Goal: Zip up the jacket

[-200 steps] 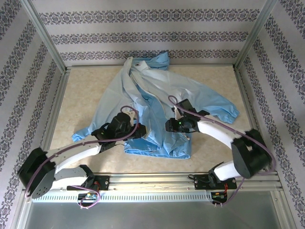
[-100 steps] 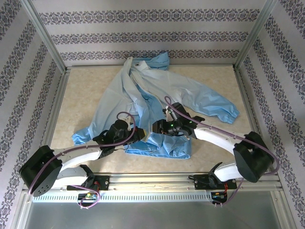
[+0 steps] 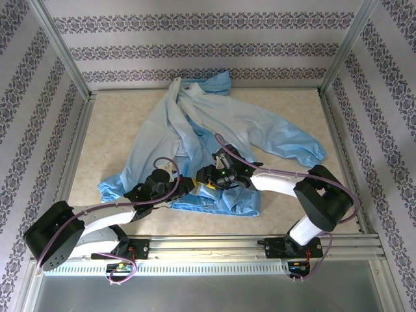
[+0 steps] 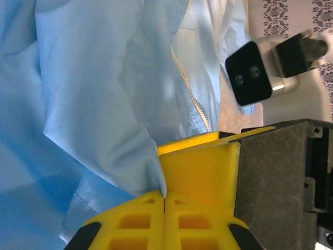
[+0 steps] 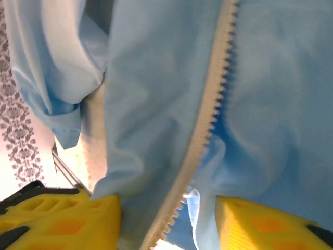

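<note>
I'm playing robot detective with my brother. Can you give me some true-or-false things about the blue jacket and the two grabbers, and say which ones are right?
1. The jacket lies on the table. True.
2. The jacket is zipped all the way up. False: its front is open, and a bare row of white zipper teeth shows.
3. The left gripper is shut on a fold of the jacket. True.
4. The right gripper is squeezed tight shut. False: its fingers stand apart, with the zipper edge between them.
</note>
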